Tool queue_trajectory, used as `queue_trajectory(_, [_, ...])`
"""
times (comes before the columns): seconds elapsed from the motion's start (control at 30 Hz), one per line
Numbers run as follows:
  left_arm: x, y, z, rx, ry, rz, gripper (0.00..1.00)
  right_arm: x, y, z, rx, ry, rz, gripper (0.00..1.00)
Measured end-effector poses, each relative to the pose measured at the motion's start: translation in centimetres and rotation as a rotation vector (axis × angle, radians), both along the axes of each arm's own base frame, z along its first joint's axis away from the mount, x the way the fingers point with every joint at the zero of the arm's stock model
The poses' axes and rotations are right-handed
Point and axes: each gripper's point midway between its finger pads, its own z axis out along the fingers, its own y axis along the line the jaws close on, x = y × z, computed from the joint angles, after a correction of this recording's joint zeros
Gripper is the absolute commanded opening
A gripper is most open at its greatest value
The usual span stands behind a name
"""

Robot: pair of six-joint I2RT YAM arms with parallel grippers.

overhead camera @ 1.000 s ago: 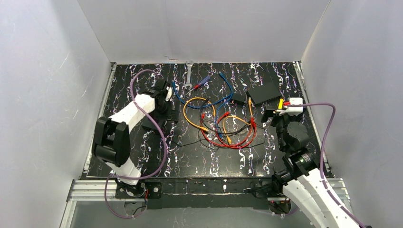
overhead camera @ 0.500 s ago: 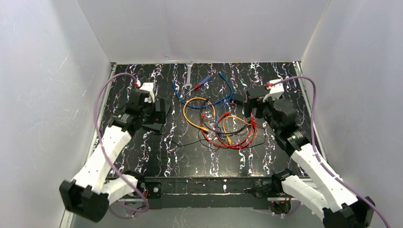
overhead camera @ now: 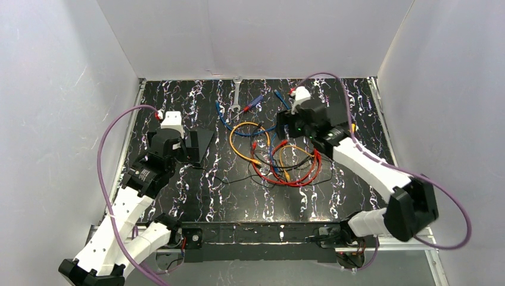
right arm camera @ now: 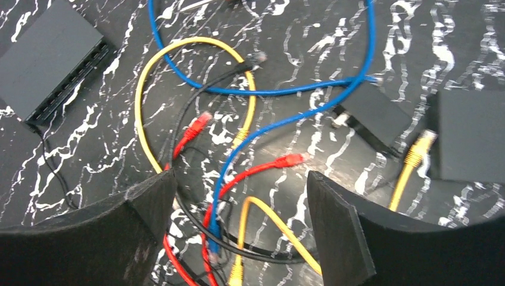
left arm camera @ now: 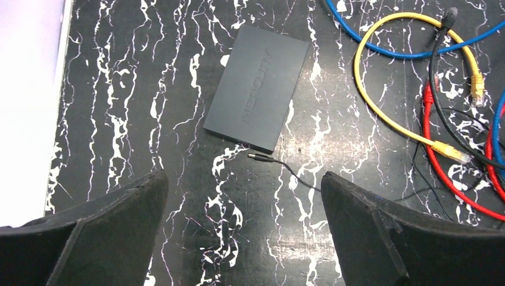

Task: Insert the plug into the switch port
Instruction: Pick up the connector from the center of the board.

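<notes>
Left hand [left arm camera: 244, 179] and right hand [right arm camera: 241, 179] are hovering wide open, empty; right is risking snagging several tangled cables [right arm camera: 268, 93] at once.

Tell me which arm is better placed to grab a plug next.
Right. Its open gripper hangs over the cable tangle, with a red plug lying on the table below the gap between its fingers. The left gripper, also open, hangs over the switch instead.

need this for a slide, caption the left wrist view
Open left hand above the black switch, a thin-wired barrel plug lying loose beside its edge.
</notes>
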Motion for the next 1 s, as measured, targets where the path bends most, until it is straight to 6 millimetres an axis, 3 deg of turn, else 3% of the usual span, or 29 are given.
queue_trajectory(0.07, [0.0, 0.2, -0.1, 0.014, -0.004, 0.011, 0.98, 0.3, 1.9, -0.7, -0.012, 0.027, 0.018, 0.85])
queue_trajectory(0.17, [0.0, 0.4, -0.1, 0.027, -0.008, 0.023, 0.98, 0.9, 4.5, -1.7, -0.025, 0.064, 0.013, 0.95])
queue_trajectory(0.4, [0.0, 0.6, 0.0, 0.037, -0.016, 0.036, 0.98, 1.2, 9.0, -6.0, -0.077, 0.127, -0.075, 0.91])
queue_trajectory(0.57, [0.0, 0.6, -0.1, 0.037, -0.014, 0.037, 0.98, 0.3, 11.8, -9.0, -0.129, 0.15, -0.054, 0.86])
queue_trajectory(0.8, [0.1, 0.5, 0.0, 0.035, -0.02, 0.032, 0.98, -2.1, 15.9, -10.9, -0.187, 0.155, 0.1, 0.66])
queue_trajectory(1.0, [0.1, 0.4, 0.1, 0.032, -0.024, 0.029, 0.98, -2.6, 18.2, -12.9, -0.214, 0.199, 0.221, 0.5])
